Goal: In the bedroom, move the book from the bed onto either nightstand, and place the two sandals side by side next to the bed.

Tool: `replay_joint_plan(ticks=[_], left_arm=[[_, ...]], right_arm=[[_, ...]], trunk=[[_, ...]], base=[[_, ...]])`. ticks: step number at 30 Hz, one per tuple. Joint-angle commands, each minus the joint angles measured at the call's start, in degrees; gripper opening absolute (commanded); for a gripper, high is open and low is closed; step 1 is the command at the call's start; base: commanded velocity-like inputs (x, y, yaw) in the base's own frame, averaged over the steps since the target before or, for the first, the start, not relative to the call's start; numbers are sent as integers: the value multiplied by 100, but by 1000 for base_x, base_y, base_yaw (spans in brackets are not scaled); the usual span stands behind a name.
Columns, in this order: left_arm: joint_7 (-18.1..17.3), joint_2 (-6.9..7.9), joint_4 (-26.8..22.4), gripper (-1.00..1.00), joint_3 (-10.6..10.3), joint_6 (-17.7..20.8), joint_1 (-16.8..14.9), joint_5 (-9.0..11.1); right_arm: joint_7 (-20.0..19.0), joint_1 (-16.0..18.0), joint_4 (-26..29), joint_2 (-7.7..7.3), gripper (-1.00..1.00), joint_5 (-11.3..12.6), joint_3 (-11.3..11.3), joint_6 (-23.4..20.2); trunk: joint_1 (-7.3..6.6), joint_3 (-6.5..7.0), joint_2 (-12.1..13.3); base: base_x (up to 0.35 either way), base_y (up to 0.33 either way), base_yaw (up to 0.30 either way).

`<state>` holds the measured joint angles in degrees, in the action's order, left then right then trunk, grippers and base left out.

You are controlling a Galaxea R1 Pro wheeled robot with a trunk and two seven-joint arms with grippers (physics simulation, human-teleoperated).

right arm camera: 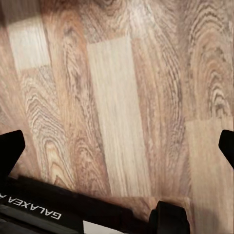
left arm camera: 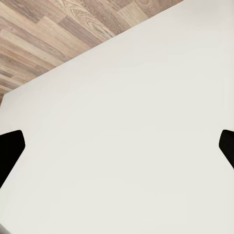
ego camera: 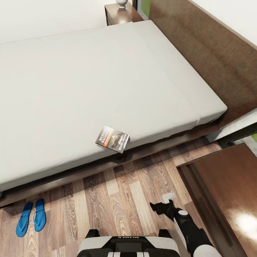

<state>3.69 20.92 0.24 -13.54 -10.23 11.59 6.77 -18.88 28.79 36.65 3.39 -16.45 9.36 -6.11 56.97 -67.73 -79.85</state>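
You're looking down on the bed (ego camera: 200,141): smooth light-grey mattress on a low dark-brown wood frame, plain headboard along the head view's right. The book (ego camera: 112,139), thin paperback w/ dark cover, orange band and white lettering, lies flat at the mattress's near edge, one corner poking just over it. Floor (ego camera: 132,200) is wood plank w/ strong grain. The sandals (ego camera: 31,217), two bright blue flat flip-flops, lie side by side on the floor by the bed frame, well left of the book. One nightstand (ego camera: 119,14), dark-brown w/ glossy top, sits at the far corner by the headboard.

Your right arm (ego camera: 185,223) hangs low over the floor, well short of the book. Right gripper (right arm camera: 117,146): jaws spread wide, nothing between, planks beneath. Left gripper (left arm camera: 117,146): jaws likewise apart, empty, facing a plain white surface w/ planks beyond.
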Motion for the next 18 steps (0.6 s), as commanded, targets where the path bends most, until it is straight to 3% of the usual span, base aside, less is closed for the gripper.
replay_joint_plan(ticks=[1, 3, 8, 9, 18], left_arm=[[9, 0, 2, 100, -51, -23, 1, 59], [9, 0, 2, 100, -51, -23, 1, 60], [9, 0, 2, 100, -52, -25, 1, 62], [9, 0, 2, 100, -52, -25, 1, 62], [9, -1, 1, 100, -51, -23, 1, 62]], right_arm=[[-144, 58, 37, 39, 100, -2, 48, -124], [-253, 116, 56, 62, 100, 65, 48, -219], [-929, 338, 107, 114, 100, 580, 44, -617], [-929, 338, 107, 114, 100, 580, 44, -617], [-1561, 567, 124, 139, 100, 1424, 39, -830]], trunk=[[0, -2, -2], [0, -2, -2], [0, -2, -2], [0, -2, -2], [0, -2, -2]], base=[[0, 0, 0], [0, 0, 0], [0, 0, 0], [0, 0, 0], [0, 0, 0]])
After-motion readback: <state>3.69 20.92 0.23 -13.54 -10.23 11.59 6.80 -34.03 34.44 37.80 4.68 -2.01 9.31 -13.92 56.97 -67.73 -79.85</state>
